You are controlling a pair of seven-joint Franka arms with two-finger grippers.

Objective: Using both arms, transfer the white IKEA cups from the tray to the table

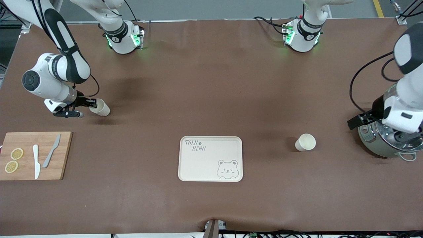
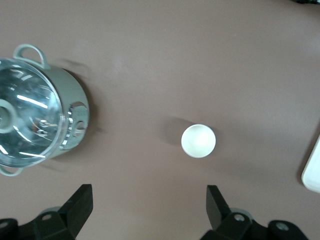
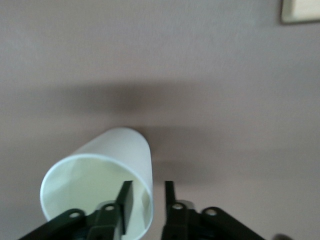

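One white cup point(image 1: 100, 107) stands upright at the right arm's end of the table, its rim up at my right gripper point(image 1: 93, 104). In the right wrist view that gripper point(image 3: 147, 189) straddles the wall of the cup point(image 3: 112, 155), one finger inside and one outside. The jaws are open, with a small gap on each side of the wall. The other white cup point(image 1: 305, 142) stands upright toward the left arm's end. My left gripper point(image 1: 358, 120) hangs open between this cup and the pot. In its wrist view the gripper point(image 2: 149, 200) is empty and apart from the cup point(image 2: 198, 141).
A cream bear-printed tray point(image 1: 205, 165) lies mid-table, nearer the front camera. A wooden board point(image 1: 64, 145) with two knives and lemon slices lies at the right arm's end. A pot with a glass lid point(image 1: 380, 147) stands under the left arm's wrist.
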